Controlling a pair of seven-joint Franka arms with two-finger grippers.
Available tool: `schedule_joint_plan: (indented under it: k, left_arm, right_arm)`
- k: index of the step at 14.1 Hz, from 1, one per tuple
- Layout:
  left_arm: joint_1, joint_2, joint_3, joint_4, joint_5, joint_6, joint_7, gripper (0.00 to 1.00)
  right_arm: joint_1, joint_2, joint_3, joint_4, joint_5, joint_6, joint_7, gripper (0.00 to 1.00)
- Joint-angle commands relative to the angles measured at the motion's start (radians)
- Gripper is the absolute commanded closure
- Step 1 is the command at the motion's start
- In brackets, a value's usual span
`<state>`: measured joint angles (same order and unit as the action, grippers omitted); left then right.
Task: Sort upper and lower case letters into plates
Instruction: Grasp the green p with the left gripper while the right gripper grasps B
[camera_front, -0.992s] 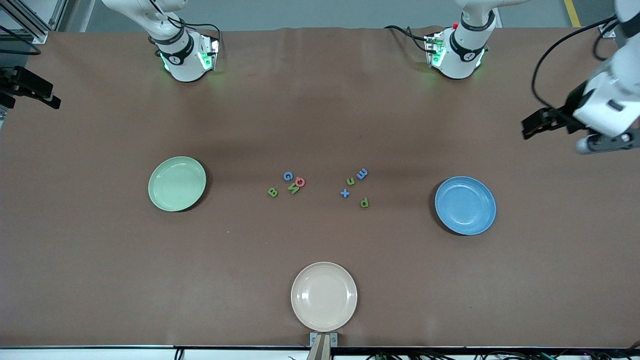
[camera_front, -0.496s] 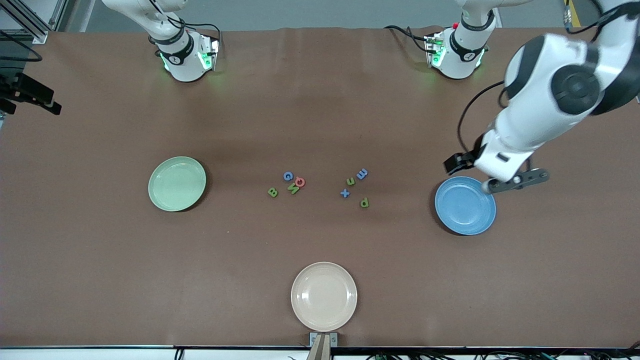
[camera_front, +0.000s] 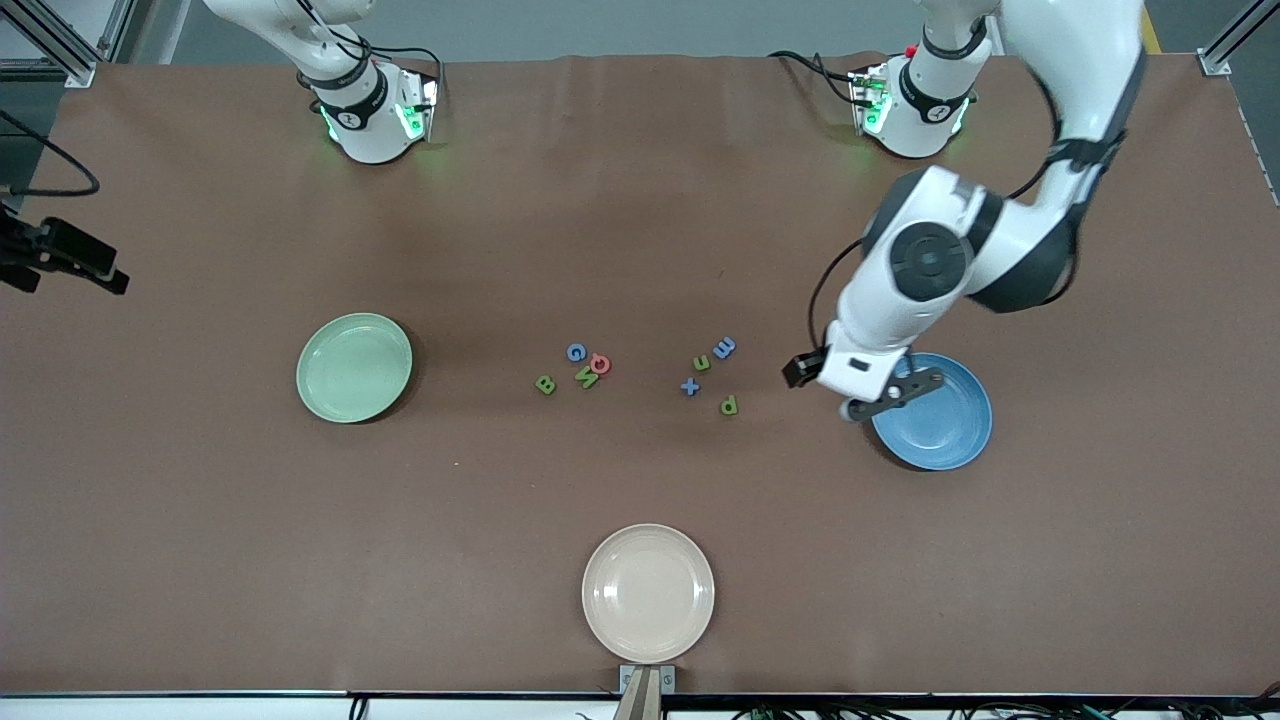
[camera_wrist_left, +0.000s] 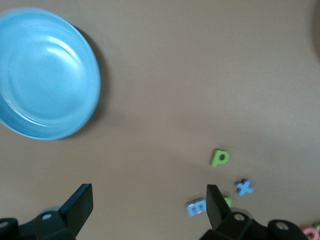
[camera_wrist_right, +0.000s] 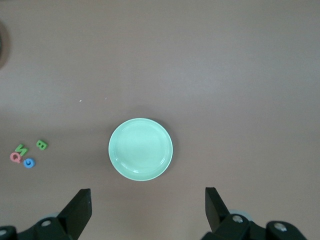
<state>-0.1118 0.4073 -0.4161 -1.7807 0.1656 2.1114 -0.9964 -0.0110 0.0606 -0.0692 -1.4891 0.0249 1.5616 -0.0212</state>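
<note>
Swinging in from the bench's end, left gripper (camera_front: 868, 392) hangs, jaws spread, beside blue plate (camera_front: 940, 420); centre over green p (camera_front: 729, 405) before descending. Right gripper (camera_wrist_right: 145, 210) moves, spread, high up and well to one side of mint plate (camera_wrist_right: 140, 149).

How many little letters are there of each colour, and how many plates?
Green letters: 4, such as the p
Blue letters: 3, such as the x
Red letters: 1, the Q
Plates: 3, mint green, sky blue, cream
Total: 11 things
</note>
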Motion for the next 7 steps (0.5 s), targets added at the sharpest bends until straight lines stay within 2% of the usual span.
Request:
schedule_joint_plan:
  k: [1,3,5,7]
  left_arm:
    - [-0.054,0.109,-0.001,0.012,0.075,0.09,-0.172,0.01]
    - [-0.078,0.169,-0.001,0.017,0.139,0.143,-0.281,0.04]
    - [-0.098,0.235,-0.001,0.024,0.193,0.252,-0.335,0.05]
    - [-0.135,0.292,0.005,0.076,0.213,0.274,-0.361,0.08]
  right_arm:
    - [-0.039,0.048,0.009,-0.002,0.001,0.014,0.001,0.0]
    - [-0.041,0.074,0.009,-0.002,0.001,0.006,0.001,0.0]
    - [-0.02,0.073,0.015,-0.003,0.001,-0.006,0.01,0.0]
    - [0.019,0.073,0.015,-0.004,0.013,-0.015,0.102,0.0]
